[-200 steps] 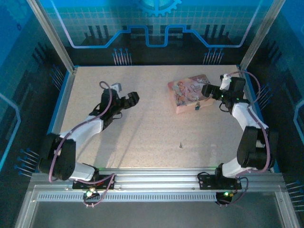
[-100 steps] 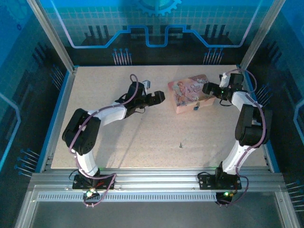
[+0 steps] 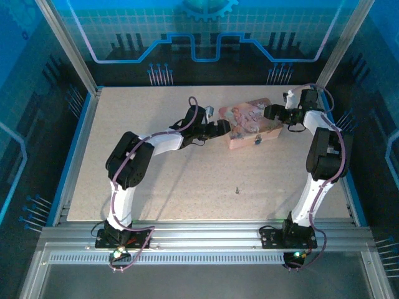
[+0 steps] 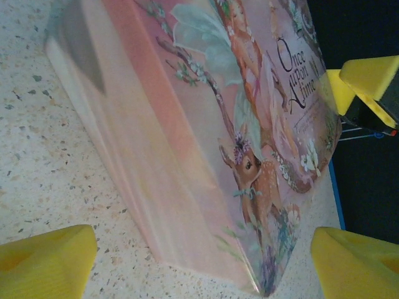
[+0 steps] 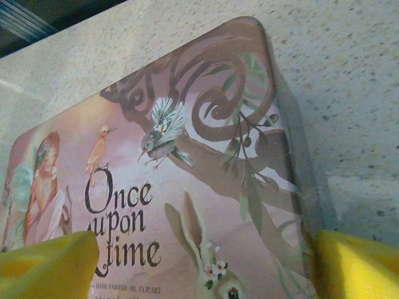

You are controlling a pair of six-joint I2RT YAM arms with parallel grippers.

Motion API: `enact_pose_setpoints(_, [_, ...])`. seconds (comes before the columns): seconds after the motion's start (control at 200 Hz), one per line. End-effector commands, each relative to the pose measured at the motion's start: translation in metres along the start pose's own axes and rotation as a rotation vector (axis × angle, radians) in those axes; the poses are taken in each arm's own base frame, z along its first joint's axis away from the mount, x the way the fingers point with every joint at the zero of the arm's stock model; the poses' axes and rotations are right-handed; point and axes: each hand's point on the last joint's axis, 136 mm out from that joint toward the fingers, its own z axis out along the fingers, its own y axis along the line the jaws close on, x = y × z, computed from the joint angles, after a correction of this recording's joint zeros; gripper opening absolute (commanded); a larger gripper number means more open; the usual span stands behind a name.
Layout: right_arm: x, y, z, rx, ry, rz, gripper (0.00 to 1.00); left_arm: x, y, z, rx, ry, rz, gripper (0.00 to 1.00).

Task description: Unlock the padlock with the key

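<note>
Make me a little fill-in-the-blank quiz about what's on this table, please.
1. The lid of the pink box reads "Once upon a ___".
2. The key lies loose on the ___, apart from the box.
3. The left gripper and right gripper, both open, sit at opposite ends of the ___.

Missing words: time; table; box.

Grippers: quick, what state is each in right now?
Left gripper: jaws open, astride the pink fairy-tale box.
Right gripper: jaws open, astride that box too.
</note>
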Motion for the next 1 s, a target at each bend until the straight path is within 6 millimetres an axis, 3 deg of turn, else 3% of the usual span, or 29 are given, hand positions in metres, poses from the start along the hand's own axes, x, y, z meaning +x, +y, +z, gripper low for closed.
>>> enact_pose_setpoints(0.0, [0.013,0.014,0.000,-0.090,0.050,-0.001,0.88,-0.002,-0.014,0.007,0.051,0.015,-0.008,0.90])
enact_pose_setpoints(0.4, [0.043,0.055,-0.009,-0.151,0.082,-0.028,0.87,-0.004,-0.013,0.005,0.036,0.014,0.013,0.90])
enact_pose_setpoints(0.71, [0.070,0.094,-0.012,-0.199,0.105,-0.055,0.87,-0.013,0.001,-0.026,-0.001,-0.035,0.016,0.90])
enact_pose_setpoints(0.995, [0.104,0.139,-0.011,-0.251,0.150,-0.101,0.87,-0.018,0.028,-0.055,-0.055,-0.077,-0.005,0.91])
